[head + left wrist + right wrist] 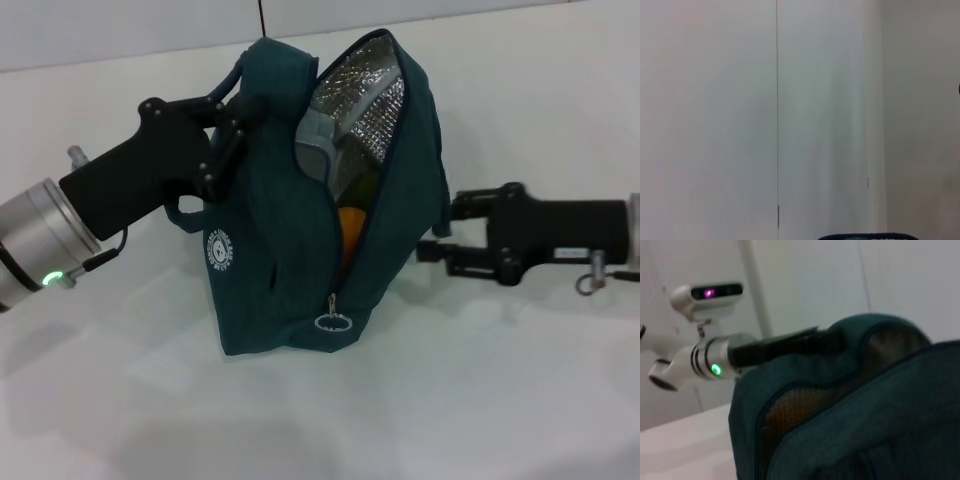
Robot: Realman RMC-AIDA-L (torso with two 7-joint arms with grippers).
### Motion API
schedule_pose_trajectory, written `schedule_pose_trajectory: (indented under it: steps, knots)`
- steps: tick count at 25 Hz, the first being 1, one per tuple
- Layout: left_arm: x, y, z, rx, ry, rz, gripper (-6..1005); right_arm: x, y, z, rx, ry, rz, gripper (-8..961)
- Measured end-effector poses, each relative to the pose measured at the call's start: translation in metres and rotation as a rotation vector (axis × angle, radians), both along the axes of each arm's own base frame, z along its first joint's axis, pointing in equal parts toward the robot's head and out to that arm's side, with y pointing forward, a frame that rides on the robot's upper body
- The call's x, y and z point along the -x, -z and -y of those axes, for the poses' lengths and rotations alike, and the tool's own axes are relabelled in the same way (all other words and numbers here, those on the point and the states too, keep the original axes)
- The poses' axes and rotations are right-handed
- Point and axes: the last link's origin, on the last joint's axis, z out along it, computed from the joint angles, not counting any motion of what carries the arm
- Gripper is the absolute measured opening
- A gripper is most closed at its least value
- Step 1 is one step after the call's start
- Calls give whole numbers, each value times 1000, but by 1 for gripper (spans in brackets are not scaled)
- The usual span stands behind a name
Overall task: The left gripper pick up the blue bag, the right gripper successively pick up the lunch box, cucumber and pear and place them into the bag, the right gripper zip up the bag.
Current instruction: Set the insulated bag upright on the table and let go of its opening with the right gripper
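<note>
Two arms flank the blue bag (pixel 300 200), which stands unzipped on the white tabletop (pixel 450 400); the left gripper (pixel 228 128) has its fingers clamped on a handle; the pear (pixel 350 235) shows inside; the right gripper (pixel 440 235), fingers apart, sits just beside the bag.

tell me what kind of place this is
Probably a robot test bench or lab: a bare white table against a plain white wall, with nothing out but the blue bag, held by the left gripper.
</note>
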Motion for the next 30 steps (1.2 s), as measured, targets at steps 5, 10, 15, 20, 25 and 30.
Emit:
schedule_pose_trajectory:
  steps: [5,10,15,20,25,30]
  knots:
    - [2,0,1,-2,-4,-1,45,5,10,-4,9,-14,22,426]
    - [6,-2,2,-32,-6,-4,45,-1,1,-3,-40,10,4,357]
    - [7,-1,4,-67,7,-12,45,-6,-5,0,-152,-2,-33,269]
    - [6,3,10,-101,23,4,45,-3,-15,4,-242,-31,-113,107]
    - [5,16,23,-183,43,5,45,3,-33,-1,-350,-53,-181,67]
    - [5,28,40,-287,49,9,45,18,-52,-9,-368,-115,-160,66]
